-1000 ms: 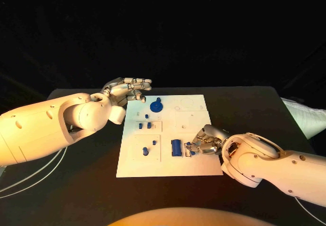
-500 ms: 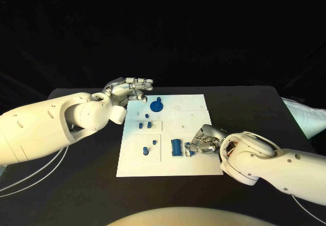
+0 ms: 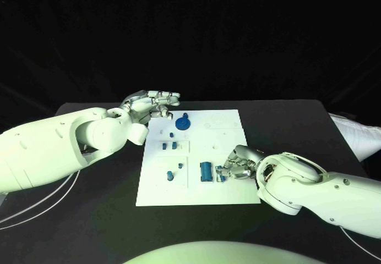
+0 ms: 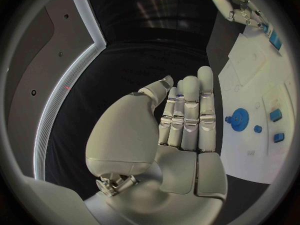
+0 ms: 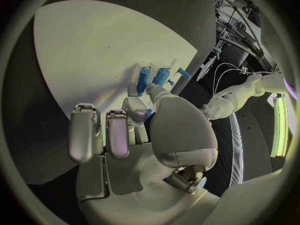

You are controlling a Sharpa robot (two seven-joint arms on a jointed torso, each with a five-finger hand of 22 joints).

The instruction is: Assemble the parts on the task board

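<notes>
Right robot hand [image 3: 237, 165] pinches a small blue part [image 5: 149, 114] beside the blue cylinders [image 3: 206, 171] on the task board [image 3: 199, 192]; it should lower squarely. Left robot hand [image 3: 151, 103] hovers with fingers straight and together, holding nothing.

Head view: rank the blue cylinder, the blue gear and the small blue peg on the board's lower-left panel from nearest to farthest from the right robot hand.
1. Blue cylinder, right beside the right robot hand, on its inner side.
2. Small blue peg, further left, on the lower-left panel of the task board.
3. Blue gear, at the board's far end, close to the left robot hand.
</notes>
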